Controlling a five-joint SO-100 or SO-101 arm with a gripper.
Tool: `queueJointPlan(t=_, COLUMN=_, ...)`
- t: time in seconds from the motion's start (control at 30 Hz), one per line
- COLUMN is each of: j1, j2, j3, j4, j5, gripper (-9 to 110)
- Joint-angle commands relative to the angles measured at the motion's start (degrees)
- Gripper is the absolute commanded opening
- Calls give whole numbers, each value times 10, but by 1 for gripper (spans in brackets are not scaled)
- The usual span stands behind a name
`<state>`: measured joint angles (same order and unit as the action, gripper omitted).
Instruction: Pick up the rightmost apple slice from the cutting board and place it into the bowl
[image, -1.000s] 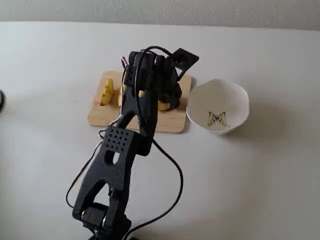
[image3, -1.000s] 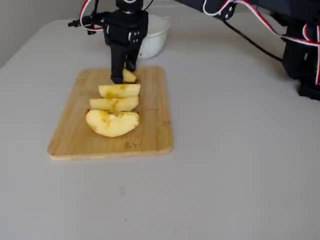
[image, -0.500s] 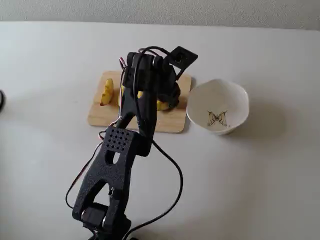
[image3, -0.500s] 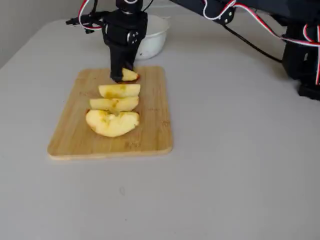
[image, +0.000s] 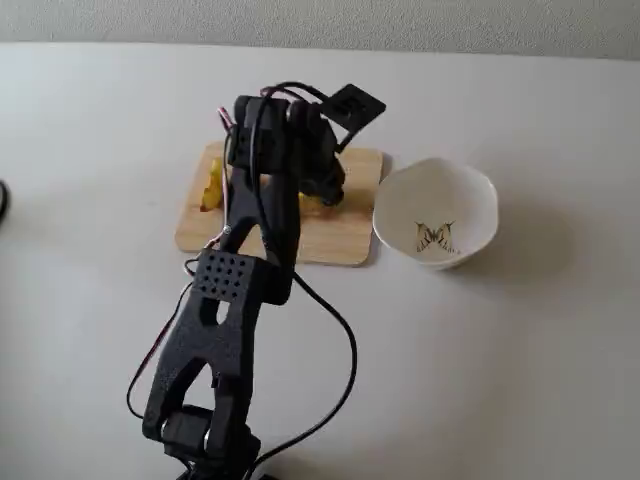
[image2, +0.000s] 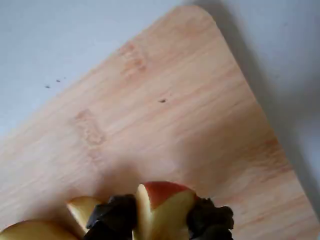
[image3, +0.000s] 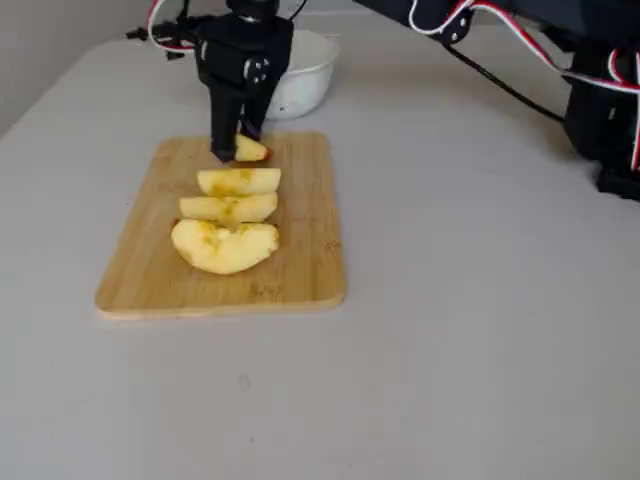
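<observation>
While clenched on a red-skinned apple slice (image2: 162, 207) near the cutting board's (image3: 300, 270) far edge, claw (image2: 161, 220) just short of the bowl (image: 470, 190), bare worktop (image3: 480, 330) all around.

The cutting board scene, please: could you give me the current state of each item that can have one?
gripper: shut on the apple slice nearest the bowl, down at the board.
gripped apple slice: between the fingers, red skin showing; whether lifted is unclear.
other three apple slices: lying in a row on the board, untouched.
cutting board: flat on the table.
bowl: upright, empty, beside the board.
</observation>
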<state>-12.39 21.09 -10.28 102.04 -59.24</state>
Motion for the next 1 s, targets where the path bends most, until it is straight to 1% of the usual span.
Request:
queueJointPlan(t=0.0, j1=10, j2=112, j3=-17, j4=11, j5=32, gripper=0)
queueJointPlan(t=0.17, j1=49, j2=166, j3=-18, j4=2, j5=60, gripper=0)
queueJointPlan(t=0.4, j1=149, j2=213, j3=-18, j4=-4, j5=89, gripper=0)
queueJointPlan(t=0.7, j1=245, j2=176, j3=-18, j4=-6, j5=77, gripper=0)
queueJointPlan(t=0.87, j1=261, j2=149, j3=-18, j4=-6, j5=65, gripper=1)
queueJointPlan(t=0.97, j1=264, j2=142, j3=-18, j4=4, j5=62, gripper=5)
